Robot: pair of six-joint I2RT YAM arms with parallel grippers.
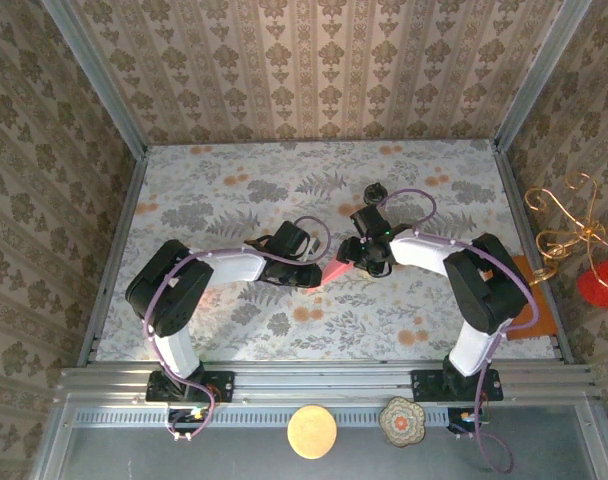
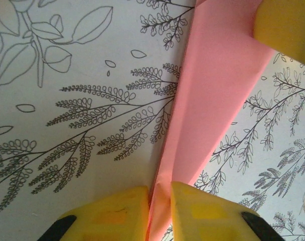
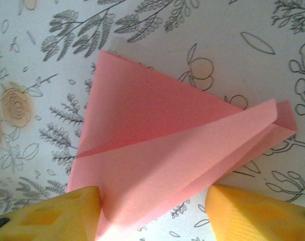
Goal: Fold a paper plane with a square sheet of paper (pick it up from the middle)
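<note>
The paper plane (image 1: 336, 270), a salmon-pink sheet partly folded into a pointed wedge with layered flaps, is lying flat on the tablecloth (image 1: 214, 190), which is spreading out about equally on every side of it. The left gripper (image 2: 160, 217) is pinching a creased edge of the plane, its yellow fingers (image 2: 110, 216) pressed nearly together with the pink paper running up between them. The right gripper (image 3: 152, 216) is standing over the plane's wide part with its fingers well apart (one is touching the paper's edge, the other is sitting clear of it), so it is gripping nothing.

The step in hand looks like setting a fold. To do it well, the pinch should be acting as a firm anchor while the free fingers press down and along the crease, keeping the layers lined up and not dragging the thin paper across the cloth.

The cloth under the plane is pale, printed with grey leaves and orange flowers. Patterned wallpaper (image 1: 314, 70) is closing in the space behind and beside the plane. An orange sheet (image 1: 536, 300) is lying well off to the plane's right.
</note>
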